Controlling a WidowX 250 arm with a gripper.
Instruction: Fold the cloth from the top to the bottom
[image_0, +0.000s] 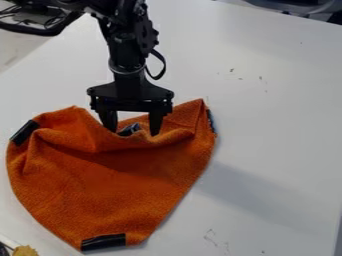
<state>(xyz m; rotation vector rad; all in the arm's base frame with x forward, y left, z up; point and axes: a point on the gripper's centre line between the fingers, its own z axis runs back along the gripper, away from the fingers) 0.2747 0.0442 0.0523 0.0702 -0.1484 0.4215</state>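
We see the orange cloth (133, 182) lying on the white table (280, 120), bunched along its top edge and fairly flat through its middle and lower part. Its top edge dips in the middle between two raised corners, with soft folds running down from the left one; the sides narrow to a blunt bottom end. We have the gripper (134, 132) at the cloth's top middle, pointing down, its two fingers spread apart, so we log it as open, with a dark patch (129, 130) of the cloth between the fingers. We can't tell whether the fingertips touch the fabric. The black arm (128, 57) hangs down from beyond the cloth's top edge, a thin strap (162, 65) looping off its side toward the cloth's right. We count black strips on the cloth's edge: left strip (24, 132), tilted, at the upper left; right strip (211, 121), seen narrow, at the upper right; bottom strip (103, 242), nearly level, at the bottom end. Past the cloth's upper left we get dark cables (28, 20). Just off the cloth's lower left sits a yellowish-brown thing (25, 251), partly cut off, too little of it to name. We note small dark marks (232, 70) beyond the cloth's upper right, and a soft shadow (257, 197) right of its lower half.
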